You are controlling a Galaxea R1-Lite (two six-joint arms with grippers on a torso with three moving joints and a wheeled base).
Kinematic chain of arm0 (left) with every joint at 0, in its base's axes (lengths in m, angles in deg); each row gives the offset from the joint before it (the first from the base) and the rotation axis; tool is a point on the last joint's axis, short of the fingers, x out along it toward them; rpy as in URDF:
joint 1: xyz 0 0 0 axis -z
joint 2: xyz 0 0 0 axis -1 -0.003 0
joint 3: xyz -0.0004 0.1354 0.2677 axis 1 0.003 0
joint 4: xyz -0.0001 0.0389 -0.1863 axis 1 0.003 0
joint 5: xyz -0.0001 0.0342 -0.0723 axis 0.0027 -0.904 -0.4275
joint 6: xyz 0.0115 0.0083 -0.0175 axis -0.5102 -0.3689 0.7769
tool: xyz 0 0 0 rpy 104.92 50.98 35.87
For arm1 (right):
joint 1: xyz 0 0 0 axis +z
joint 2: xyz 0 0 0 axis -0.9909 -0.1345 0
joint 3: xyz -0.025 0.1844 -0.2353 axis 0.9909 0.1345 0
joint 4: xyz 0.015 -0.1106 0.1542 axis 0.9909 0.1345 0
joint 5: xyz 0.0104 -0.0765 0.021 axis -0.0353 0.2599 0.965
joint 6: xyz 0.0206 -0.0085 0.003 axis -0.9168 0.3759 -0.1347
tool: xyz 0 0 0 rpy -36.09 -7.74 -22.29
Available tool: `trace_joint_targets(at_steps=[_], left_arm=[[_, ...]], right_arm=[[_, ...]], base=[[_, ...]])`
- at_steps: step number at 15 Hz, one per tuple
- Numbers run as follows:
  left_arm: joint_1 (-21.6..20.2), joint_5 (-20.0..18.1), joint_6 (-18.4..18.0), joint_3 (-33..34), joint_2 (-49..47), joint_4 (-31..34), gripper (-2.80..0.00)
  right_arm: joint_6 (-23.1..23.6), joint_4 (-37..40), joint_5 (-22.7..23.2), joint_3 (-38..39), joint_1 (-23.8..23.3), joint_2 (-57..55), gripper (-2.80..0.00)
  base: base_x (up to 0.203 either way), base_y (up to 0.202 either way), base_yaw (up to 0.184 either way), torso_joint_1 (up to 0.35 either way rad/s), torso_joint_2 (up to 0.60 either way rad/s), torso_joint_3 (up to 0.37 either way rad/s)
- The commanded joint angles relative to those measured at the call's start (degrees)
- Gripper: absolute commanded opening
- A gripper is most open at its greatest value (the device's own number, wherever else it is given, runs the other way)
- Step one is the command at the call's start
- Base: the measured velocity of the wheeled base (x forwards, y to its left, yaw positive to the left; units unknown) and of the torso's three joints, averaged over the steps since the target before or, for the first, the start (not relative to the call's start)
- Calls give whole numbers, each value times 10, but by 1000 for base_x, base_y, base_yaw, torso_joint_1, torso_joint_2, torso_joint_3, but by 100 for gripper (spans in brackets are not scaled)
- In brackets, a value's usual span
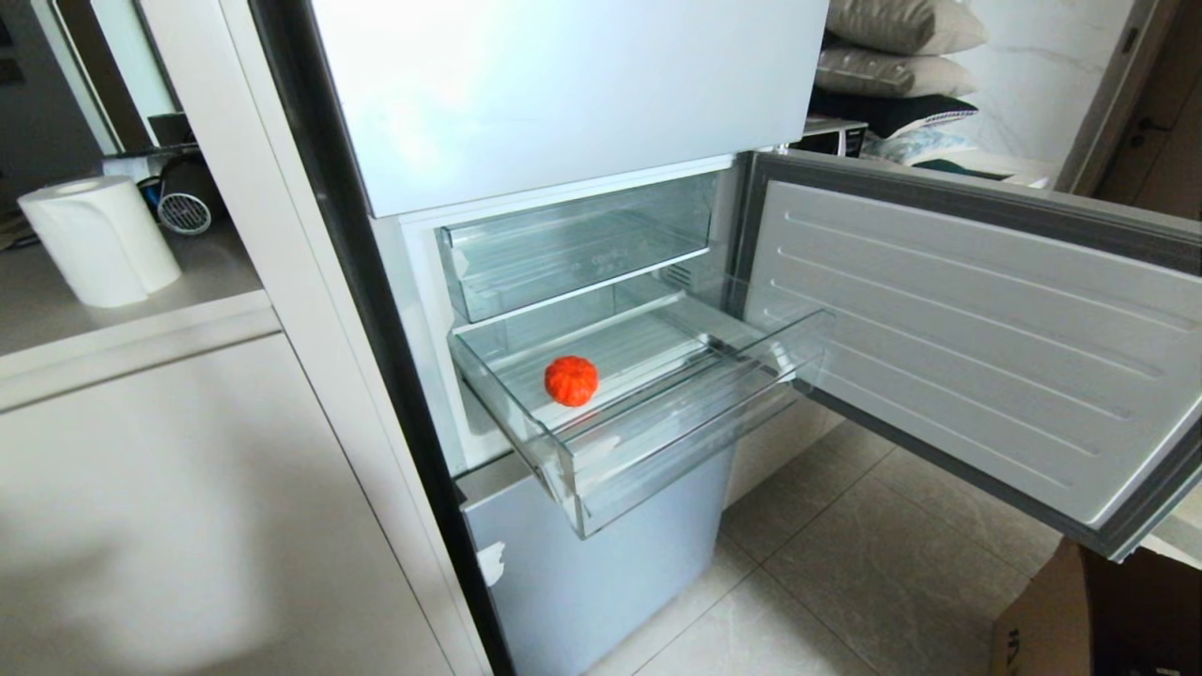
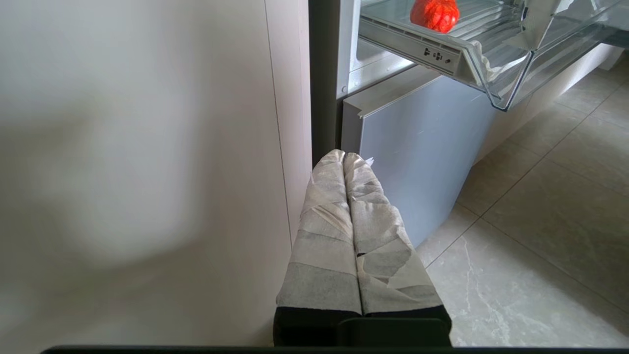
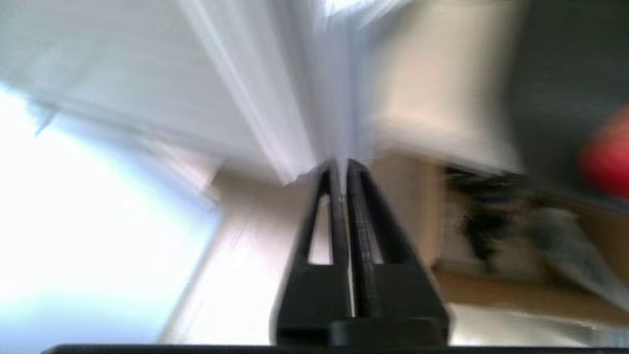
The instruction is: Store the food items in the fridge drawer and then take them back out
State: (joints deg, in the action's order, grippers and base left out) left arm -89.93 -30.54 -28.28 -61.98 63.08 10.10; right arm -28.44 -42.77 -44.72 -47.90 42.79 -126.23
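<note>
One food item, a ribbed orange-red toy pumpkin [image 1: 571, 380], lies on the ribbed floor of the clear fridge drawer [image 1: 676, 441], which is pulled out of the pale-blue fridge. The left wrist view catches the same pumpkin [image 2: 435, 14] in the drawer [image 2: 496, 73] from the side. My left gripper [image 2: 344, 156] hangs low beside the fridge's bottom panel, its taped fingers shut on nothing. My right gripper [image 3: 341, 167] is shut and empty, seen against a smeared background with a red blur [image 3: 607, 157] at one side. Neither gripper shows in the head view.
The fridge's middle door [image 1: 977, 347] stands swung wide open on the right. A shallower clear tray [image 1: 573, 249] sits above the drawer. A paper towel roll [image 1: 99, 239] stands on the counter at left. A cardboard box [image 1: 1099, 620] sits on the tiled floor at lower right.
</note>
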Motion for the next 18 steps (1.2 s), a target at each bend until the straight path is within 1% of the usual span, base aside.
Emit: trace_joint_targets(at_steps=[1,2,3,4,9,13,15,18], left_arm=[[0,0,0,0,0,0,-280],[0,1,0,0,-1,0,-280],[0,0,0,0,0,0,-280],[0,0,1,0,0,0,-280],[0,1,0,0,0,0,-280],[0,1,0,0,-1,0,-280],[0,0,0,0,-1,0,-280],[0,0,0,0,-1,0,-280]], right_arm=[[-1,-3,0,67,118,76,-280],[2,-11,0,103,149,89,-280],[6,-26,0,122,164,101,-280],[6,-31,3,122,169,107,-280],[5,-39,4,139,173,107,-280],[9,-69,3,150,175,105,-280],[24,-94,2,163,175,105,-280],[23,-110,0,171,175,103,-280]], base=[[0,0,0,0,0,0],[0,0,0,0,0,0],[0,0,0,0,0,0],[0,0,0,0,0,0],[0,0,0,0,0,0],[0,0,0,0,0,0],[0,0,0,0,0,0],[0,-3,20,1,0,1]])
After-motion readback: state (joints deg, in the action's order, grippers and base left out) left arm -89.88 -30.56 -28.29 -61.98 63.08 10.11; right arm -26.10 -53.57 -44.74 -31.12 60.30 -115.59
